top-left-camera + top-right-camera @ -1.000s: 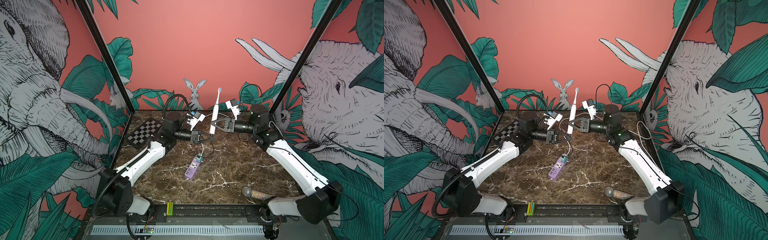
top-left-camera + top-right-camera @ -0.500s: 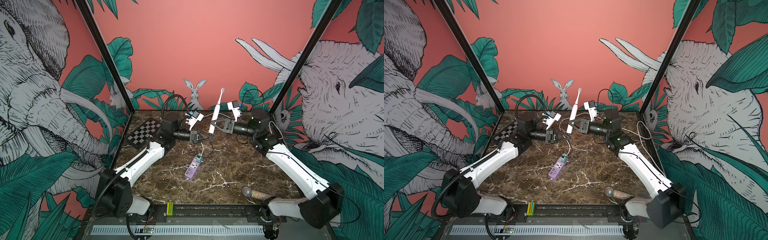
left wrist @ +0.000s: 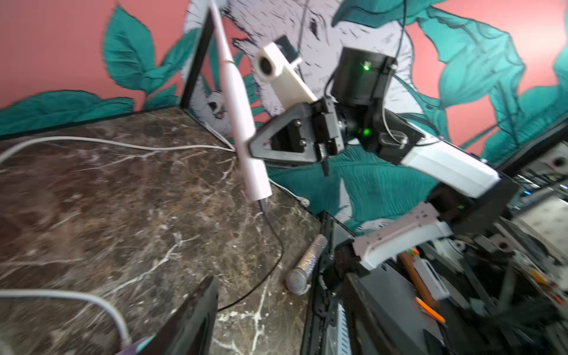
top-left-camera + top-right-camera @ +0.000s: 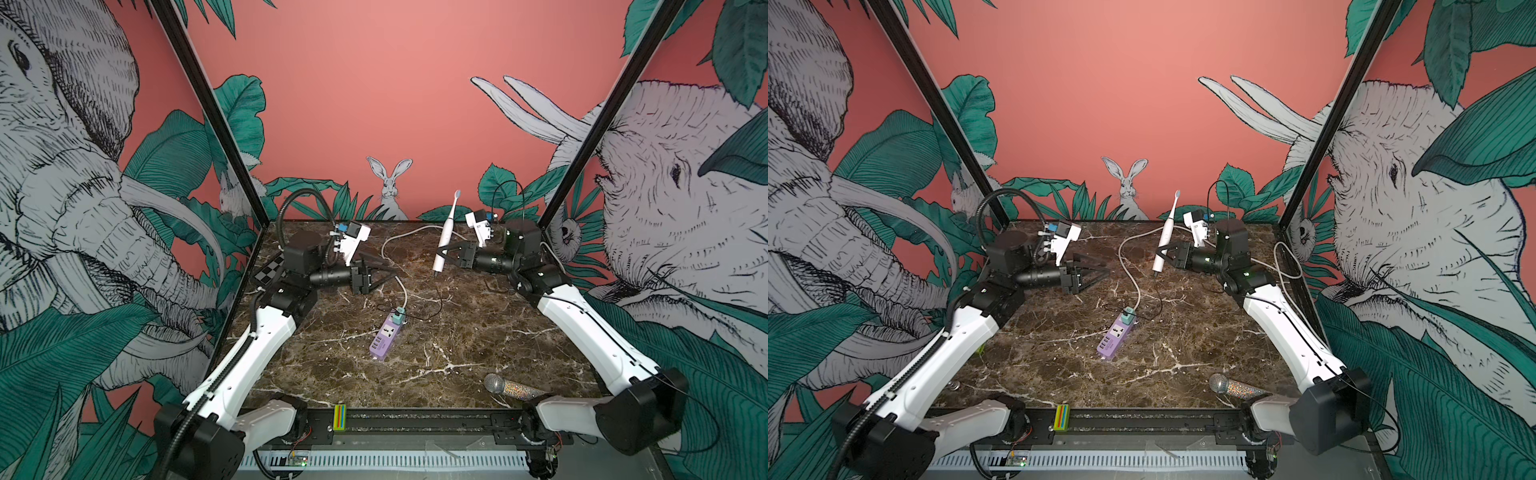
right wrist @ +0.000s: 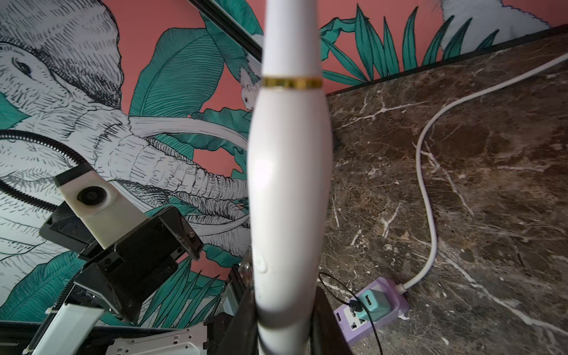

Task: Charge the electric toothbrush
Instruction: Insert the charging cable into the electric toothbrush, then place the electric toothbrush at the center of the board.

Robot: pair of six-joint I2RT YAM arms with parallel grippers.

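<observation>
In a top view the left gripper (image 4: 386, 271), pinched shut beside the toothbrush (image 4: 444, 232) base a second ago, now has its jaws spread and sits apart, left of centre; I judge the plugging is done. The right gripper (image 4: 441, 257) clamps the toothbrush upright, upper centre. The left wrist view adds what is too small there: the black cable (image 3: 280, 246) seated in the base. The right wrist view shows its other end at the teal charger (image 5: 373, 302) in the strip (image 5: 395, 299).
</observation>
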